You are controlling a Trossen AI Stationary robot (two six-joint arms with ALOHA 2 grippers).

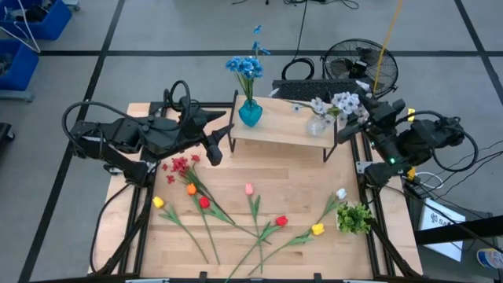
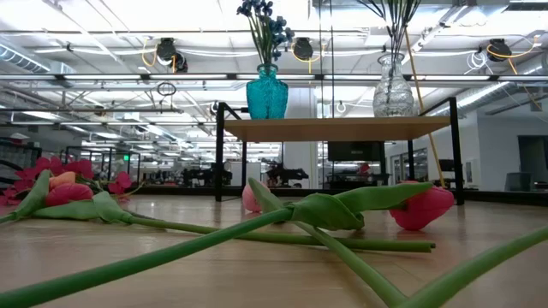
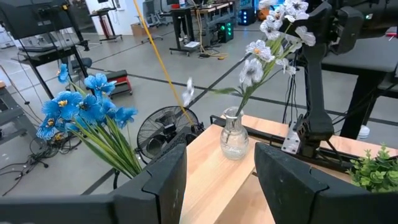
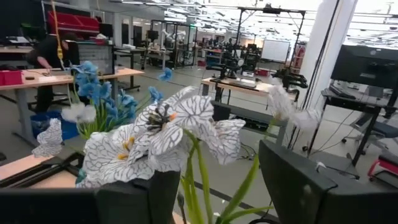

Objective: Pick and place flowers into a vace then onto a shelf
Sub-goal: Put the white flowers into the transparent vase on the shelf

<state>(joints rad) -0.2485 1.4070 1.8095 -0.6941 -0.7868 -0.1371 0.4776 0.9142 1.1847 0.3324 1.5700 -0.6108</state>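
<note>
High view: shelf (image 1: 284, 130) sits at the table's (image 1: 236, 177) far edge. On its left end, teal vase (image 1: 250, 114) with blue flowers (image 1: 245, 67). On its right end, clear vase (image 1: 317, 126) with white flowers (image 1: 343, 104). Left gripper (image 1: 214, 149) hovers just left of the shelf, fingers apart, nothing between them. Right gripper (image 1: 363, 112) is at the shelf's right end by the white blossoms; in the right wrist view the fingers stand apart with the white stems between them, contact unclear. Loose flowers (image 1: 253, 212) lie scattered across the near table: red, orange, yellow, pink, one white. Leafy clump (image 1: 354, 218) near right.
</note>
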